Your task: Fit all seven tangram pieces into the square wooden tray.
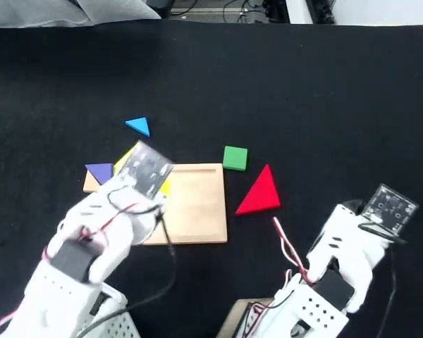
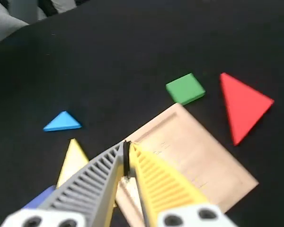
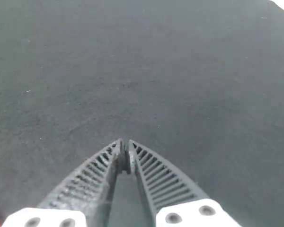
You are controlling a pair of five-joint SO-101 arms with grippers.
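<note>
Left gripper (image 2: 127, 158) hung over a corner of the wooden tray (image 2: 203, 156), fingers closed; right gripper (image 3: 125, 156), fingers also closed, faced black desk (image 3: 142, 71). High view placed its arm near the red triangle (image 1: 259, 191).

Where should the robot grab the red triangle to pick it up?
Probably from straight above, since the red triangle lies flat on the table. Pinch the long edge facing the tray against the opposite corner; there is bare cloth all around it.

Left end effector (image 2: 127, 156) pinched closed, right end effector (image 3: 125, 156) likewise closed, both arms angled forward
</note>
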